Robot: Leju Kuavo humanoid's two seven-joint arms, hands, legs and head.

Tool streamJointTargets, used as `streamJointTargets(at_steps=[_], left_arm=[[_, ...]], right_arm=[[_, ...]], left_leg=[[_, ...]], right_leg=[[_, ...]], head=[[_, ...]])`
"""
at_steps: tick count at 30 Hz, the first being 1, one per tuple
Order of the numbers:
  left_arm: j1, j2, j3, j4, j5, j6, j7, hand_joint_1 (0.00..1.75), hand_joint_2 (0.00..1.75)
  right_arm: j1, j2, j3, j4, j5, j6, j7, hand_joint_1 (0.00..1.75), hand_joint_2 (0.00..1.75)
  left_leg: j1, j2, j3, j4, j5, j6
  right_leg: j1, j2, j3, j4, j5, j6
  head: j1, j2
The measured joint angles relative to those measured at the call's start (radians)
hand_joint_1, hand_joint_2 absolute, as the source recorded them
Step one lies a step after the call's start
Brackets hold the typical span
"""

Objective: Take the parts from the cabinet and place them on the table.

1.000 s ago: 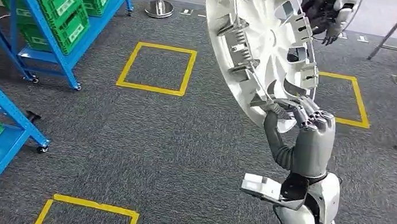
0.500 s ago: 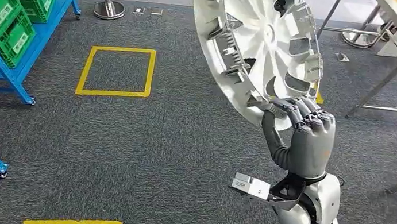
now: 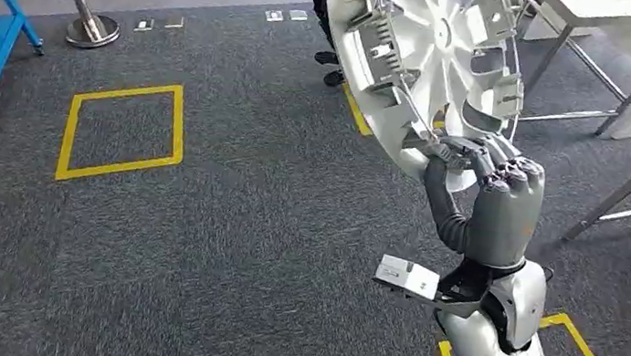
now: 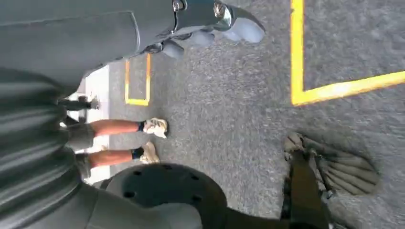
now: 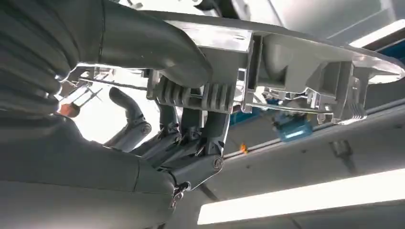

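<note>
Head view: right hand (image 3: 497, 206) grips a white wheel cover (image 3: 420, 54) above grey carpet (image 3: 223, 221) with yellow floor squares (image 3: 120, 129).

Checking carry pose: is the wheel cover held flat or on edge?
On edge, tilted. The wheel cover stands up from the right hand, whose fingers grip its lower rim; its clipped back faces the head camera.

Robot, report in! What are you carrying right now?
Right hand grips white wheel cover by its rim. Table ahead right. Person's legs near left side.
</note>
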Motion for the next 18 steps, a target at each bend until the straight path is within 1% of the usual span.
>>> streamJointTargets(at_steps=[1,2,3,4,5,6,7,8,9,11,12,13,14,15,16,17,18], left_arm=[[0.001,0.0,0.0,0.0,0.0,0.0,0.002,0.0,1.75],[0.002,0.0,0.0,0.0,0.0,0.0,0.002,0.0,1.75],[0.003,0.0,0.001,0.0,0.0,0.0,0.006,0.0,1.75],[0.003,0.0,0.001,0.0,0.0,0.0,0.005,0.0,1.75],[0.002,0.001,0.002,0.0,0.0,0.0,0.005,0.0,1.75],[0.002,0.002,0.002,0.0,-0.003,0.001,0.005,0.0,1.75],[0.003,0.004,0.002,0.001,-0.005,0.003,0.005,0.0,1.75],[0.005,0.004,0.003,0.002,-0.007,0.005,0.001,0.0,1.75],[0.004,0.004,0.005,0.002,-0.009,0.01,-0.01,0.0,1.75],[0.008,0.005,0.006,0.002,-0.009,0.014,-0.013,0.0,1.75],[0.009,0.005,0.007,0.002,-0.009,0.015,-0.006,0.0,1.75],[0.008,0.006,0.007,0.001,-0.01,0.017,-0.002,0.0,1.75],[0.01,0.006,0.008,0.001,-0.01,0.017,-0.002,0.0,1.75],[0.014,0.006,0.008,0.001,-0.01,0.017,-0.003,0.0,1.75],[0.017,0.006,0.008,0.001,-0.01,0.018,-0.004,0.0,1.75],[0.02,0.007,0.009,0.001,-0.01,0.018,-0.004,0.0,1.75],[0.02,0.008,0.01,0.001,-0.01,0.018,-0.002,0.0,1.75]], right_arm=[[0.0,0.001,0.002,0.0,0.003,0.0,-0.001,1.75,1.75],[0.0,0.001,0.002,0.0,0.003,0.0,-0.002,1.75,1.75],[0.0,0.001,0.002,0.0,0.003,0.001,-0.001,1.75,1.75],[0.0,0.001,0.002,0.0,0.003,0.001,-0.001,1.75,1.75],[0.0,0.001,0.002,0.0,0.003,0.001,0.0,1.75,1.75],[0.0,0.001,0.002,0.0,0.005,0.001,0.001,1.75,1.75],[0.0,0.001,0.002,0.0,0.005,0.001,0.002,1.75,1.75],[-0.001,0.001,0.002,0.0,0.006,0.0,0.002,1.75,1.75],[-0.001,0.001,0.003,0.0,0.007,-0.001,0.003,1.75,1.75],[0.003,0.001,0.002,0.0,0.007,-0.003,0.007,1.75,1.75],[0.003,0.0,0.001,-0.001,0.007,-0.003,0.011,1.75,1.75],[0.005,-0.001,-0.001,-0.001,0.007,-0.004,0.012,1.75,1.75],[0.002,-0.001,-0.001,-0.001,0.007,-0.003,0.012,1.75,1.75],[0.001,-0.001,0.0,-0.001,0.006,-0.004,0.011,1.75,1.75],[0.002,-0.001,0.001,-0.001,0.007,-0.004,0.011,1.75,1.75],[0.003,-0.001,0.002,-0.001,0.007,-0.004,0.011,1.75,1.75],[0.004,-0.001,0.002,-0.001,0.008,-0.004,0.01,1.75,1.75]], left_leg=[[0.0,-0.004,-0.045,0.089,-0.035,-0.002],[0.0,-0.005,-0.077,0.146,-0.046,-0.003],[0.0,-0.005,-0.088,0.154,-0.029,-0.003],[0.002,-0.006,-0.075,0.115,0.008,-0.003],[0.004,-0.011,-0.04,0.028,0.063,-0.002],[0.009,-0.031,0.003,-0.072,0.114,-0.003],[0.017,-0.087,0.029,-0.142,0.131,-0.005],[0.017,-0.11,0.036,-0.159,0.118,-0.003],[0.016,-0.097,0.037,-0.154,0.12,0.004],[0.006,-0.072,0.04,-0.153,0.122,0.021],[0.011,-0.056,0.042,-0.164,0.128,0.031],[0.011,-0.041,0.046,-0.169,0.13,0.037],[0.009,-0.03,0.046,-0.17,0.13,0.044],[0.006,-0.015,0.046,-0.17,0.129,0.046],[0.003,0.002,0.046,-0.169,0.127,0.05],[0.001,0.02,0.046,-0.168,0.125,0.052],[0.0,0.035,0.046,-0.167,0.124,0.052]], right_leg=[[0.0,0.014,0.0,0.0,0.0,0.0],[0.001,0.028,0.0,0.001,0.0,0.0],[0.0,0.044,0.0,0.002,0.0,0.0],[0.0,0.06,0.001,0.002,-0.001,0.001],[-0.002,0.077,0.002,0.004,-0.002,0.003],[-0.004,0.092,0.003,0.008,-0.004,0.007],[-0.006,0.104,0.0,0.011,-0.006,0.013],[-0.002,0.119,-0.008,0.02,-0.007,0.021],[-0.006,0.132,-0.014,0.016,-0.003,0.029],[-0.013,0.158,-0.017,0.006,0.007,0.046],[-0.014,0.169,-0.021,0.006,0.007,0.053],[-0.008,0.111,-0.026,0.025,-0.005,0.051],[-0.003,0.053,-0.05,0.073,-0.037,0.053],[-0.002,0.02,-0.089,0.154,-0.078,0.056],[-0.003,0.007,-0.131,0.243,-0.116,0.057],[-0.003,0.003,-0.165,0.313,-0.138,0.057],[-0.003,0.001,-0.176,0.334,-0.134,0.057]], head=[[0.0,0.0],[0.0,0.0],[0.0,0.0],[0.0,0.0],[0.0,0.0],[0.0,0.0],[0.0,0.0],[-0.001,0.0],[0.0,0.0],[-0.001,0.0],[-0.001,0.0],[0.0,0.0],[0.006,0.0],[0.006,0.0],[0.006,0.0],[0.006,0.0],[0.006,0.0]])
